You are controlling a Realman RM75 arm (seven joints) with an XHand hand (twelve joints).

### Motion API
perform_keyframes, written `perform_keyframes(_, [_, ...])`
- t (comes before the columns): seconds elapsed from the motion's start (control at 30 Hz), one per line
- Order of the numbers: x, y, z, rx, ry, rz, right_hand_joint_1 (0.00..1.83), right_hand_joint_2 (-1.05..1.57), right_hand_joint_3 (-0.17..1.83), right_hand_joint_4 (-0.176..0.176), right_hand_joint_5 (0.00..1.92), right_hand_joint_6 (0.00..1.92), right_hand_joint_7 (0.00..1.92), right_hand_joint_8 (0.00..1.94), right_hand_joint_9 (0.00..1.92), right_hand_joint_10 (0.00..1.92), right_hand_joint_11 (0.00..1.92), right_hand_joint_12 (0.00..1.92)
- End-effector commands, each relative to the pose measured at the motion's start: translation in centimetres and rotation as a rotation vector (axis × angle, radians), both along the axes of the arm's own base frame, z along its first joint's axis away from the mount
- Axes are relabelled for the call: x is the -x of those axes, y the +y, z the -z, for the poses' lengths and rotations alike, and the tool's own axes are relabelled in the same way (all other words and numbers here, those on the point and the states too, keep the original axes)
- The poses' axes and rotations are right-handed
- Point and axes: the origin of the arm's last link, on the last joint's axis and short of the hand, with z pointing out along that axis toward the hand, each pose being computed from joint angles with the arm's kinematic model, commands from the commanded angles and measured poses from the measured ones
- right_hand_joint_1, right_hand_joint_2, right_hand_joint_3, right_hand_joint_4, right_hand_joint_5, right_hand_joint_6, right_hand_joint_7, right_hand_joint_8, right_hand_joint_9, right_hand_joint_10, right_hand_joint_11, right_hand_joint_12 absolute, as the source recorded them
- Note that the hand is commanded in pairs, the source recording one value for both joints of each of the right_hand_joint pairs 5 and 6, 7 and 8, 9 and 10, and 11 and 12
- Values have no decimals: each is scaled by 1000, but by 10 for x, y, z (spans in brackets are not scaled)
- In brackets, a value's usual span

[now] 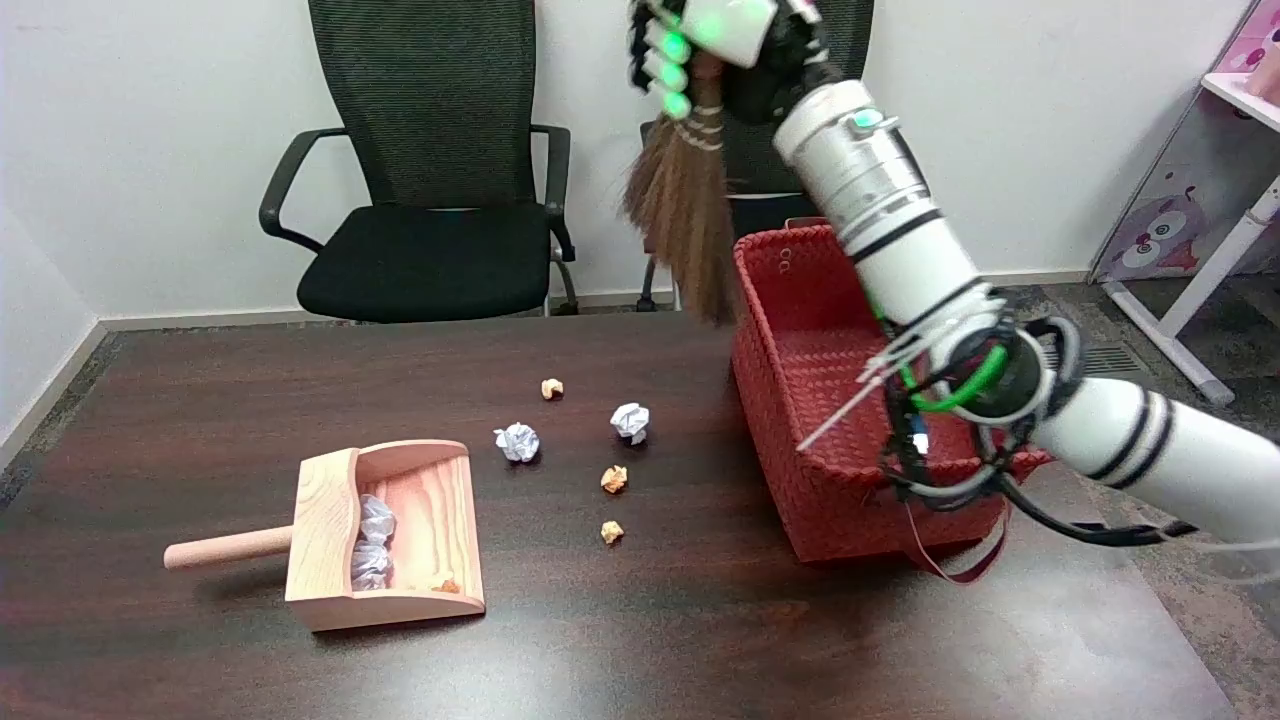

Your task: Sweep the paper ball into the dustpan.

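Brown bristles hang down from the small broom (685, 215), which the right hand (725, 45) holds up high, above the table's (200, 410) far edge. Just beside it sits a red basket (800, 330). Lower left, the wooden dustpan (400, 530) holds white paper; its handle points left. Two white paper balls (517, 441) and (630, 421) lie between basket and dustpan, with little orange scraps (613, 479) near them.

- A single head view is given, taken from above the near edge of the table (640, 650).
- The table is looked down on and across, towards the far wall.
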Motion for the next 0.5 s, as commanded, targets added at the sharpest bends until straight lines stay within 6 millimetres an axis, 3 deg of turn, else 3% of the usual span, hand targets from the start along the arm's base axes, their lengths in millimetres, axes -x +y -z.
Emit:
perform_keyframes(0.03, [61,-82,60,-130,-90,278,882,960,1444,176,1920,1920,1920,1920,1920,1920,1920,1920])
perform_keyframes(0.1, [67,-89,57,-128,-94,309,886,936,1440,176,1920,1920,1920,1920,1920,1920,1920,1920])
perform_keyframes(0.13, [66,-91,57,-127,-95,309,875,920,1429,51,1920,1920,1920,1920,1920,1920,1920,1920])
perform_keyframes(0.17, [66,-92,55,-125,-92,311,875,912,1421,35,1920,1920,1920,1920,1920,1920,1920,1920])
perform_keyframes(0.3, [65,-92,56,-158,-93,332,878,903,1355,36,1920,1920,1920,1920,1920,1920,1920,1920])
perform_keyframes(0.5, [74,-85,76,-313,-72,408,869,902,1304,28,1920,1920,1920,1920,1920,1920,1920,1920])
